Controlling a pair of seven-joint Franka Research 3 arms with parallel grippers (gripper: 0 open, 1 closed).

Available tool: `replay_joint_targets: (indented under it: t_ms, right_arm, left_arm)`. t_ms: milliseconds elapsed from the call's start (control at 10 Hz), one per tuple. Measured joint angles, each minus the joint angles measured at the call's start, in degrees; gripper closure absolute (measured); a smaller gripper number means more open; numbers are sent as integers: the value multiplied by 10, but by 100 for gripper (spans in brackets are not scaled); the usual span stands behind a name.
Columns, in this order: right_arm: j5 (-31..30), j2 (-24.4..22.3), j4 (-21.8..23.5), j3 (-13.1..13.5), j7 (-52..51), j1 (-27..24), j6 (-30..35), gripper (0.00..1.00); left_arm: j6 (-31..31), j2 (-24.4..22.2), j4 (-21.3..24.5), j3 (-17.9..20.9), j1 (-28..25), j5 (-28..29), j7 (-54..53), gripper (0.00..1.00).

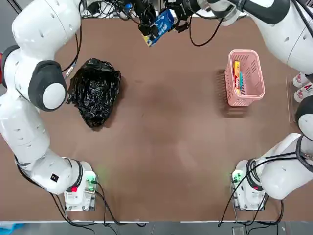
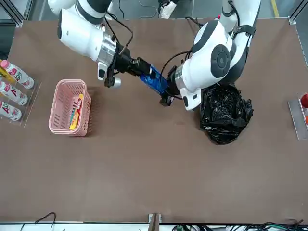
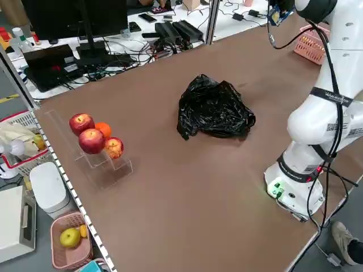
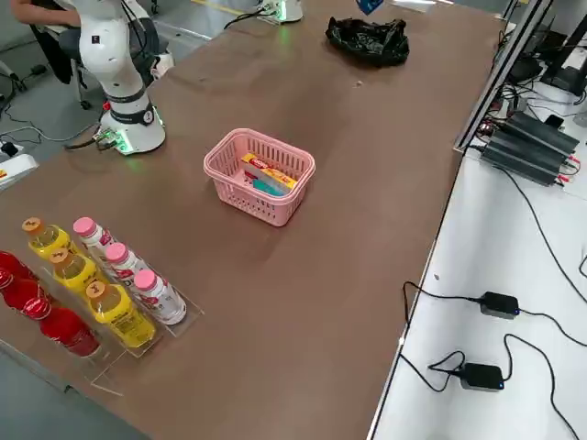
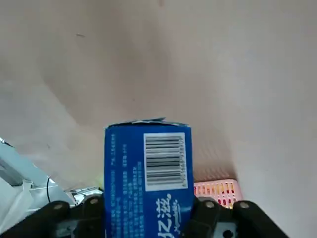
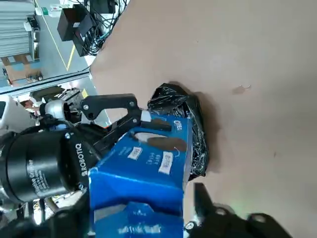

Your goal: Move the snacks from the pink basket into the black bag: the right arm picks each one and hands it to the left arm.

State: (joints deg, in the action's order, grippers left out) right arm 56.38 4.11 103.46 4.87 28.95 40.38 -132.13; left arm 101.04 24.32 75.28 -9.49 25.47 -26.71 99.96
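**A:** Overhead notes. Blue packet (image 1: pixel 162 23) is in the air over the counter's (image 1: pixel 166 142) far edge, between the two arms. The left gripper (image 1: pixel 150 27) has its jaws closed on it.

**B:** And the right gripper (image 1: pixel 178 13)?

**A:** It is at the packet's other end. I cannot tell whether its jaws grip or stand clear. The black bag (image 1: pixel 95 90) lies on the left side and the pink basket (image 1: pixel 255 93) on the right, well apart.

**B:** Front view?

**A:** Same packet (image 2: pixel 153 79), tilted, spanning both grippers. The bag (image 2: pixel 224 113) sits just beside the left arm. The basket (image 2: pixel 57 126) holds a yellow packet (image 2: pixel 76 108) and a teal packet (image 2: pixel 72 115), with bottles (image 2: pixel 12 91) near it.

**B:** Side views?

**A:** From the left, the bag (image 3: pixel 212 107) is crumpled mid-counter and fruits (image 3: pixel 93 136) sit on a stand near the edge. From the right, the basket (image 4: pixel 229 192) stands upright with the yellow packet (image 4: pixel 268 171) inside.

**B:** Wrist views?

**A:** Left wrist: the packet's (image 5: pixel 148 173) barcode face fills the gap, jaws flush on both sides. Right wrist: the packet (image 6: pixel 143 178) is close up, with the bag (image 6: pixel 173 96) beyond it.
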Motion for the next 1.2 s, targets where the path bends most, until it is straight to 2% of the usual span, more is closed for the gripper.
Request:
replay_joint_targets:
  t_ms: [100,300,500,700,800,1000,1200]
  right_arm:
    - [0,0,0,0,0,0,0,0]
    - [0,0,-2,0,0,0,0,0]
    - [-7,1,-2,3,-13,-1,2,0]
    - [-32,5,5,11,-45,-14,11,0]
    - [-61,5,7,11,-58,-26,28,0]
    - [-142,6,8,12,-88,-62,87,0]
    - [-226,6,8,15,-130,-111,149,0]
  left_arm:
    - [-1,0,0,1,-7,0,-8,54]
    - [-28,-2,-2,3,-34,1,-67,54]
    - [-78,-3,-3,7,-87,17,-181,55]
    - [-135,-5,2,8,-133,75,-259,55]
    - [-142,-7,14,7,-135,104,-266,55]
    - [-144,-16,62,5,-128,166,-277,55]
    - [-142,-51,150,5,-134,225,-310,55]
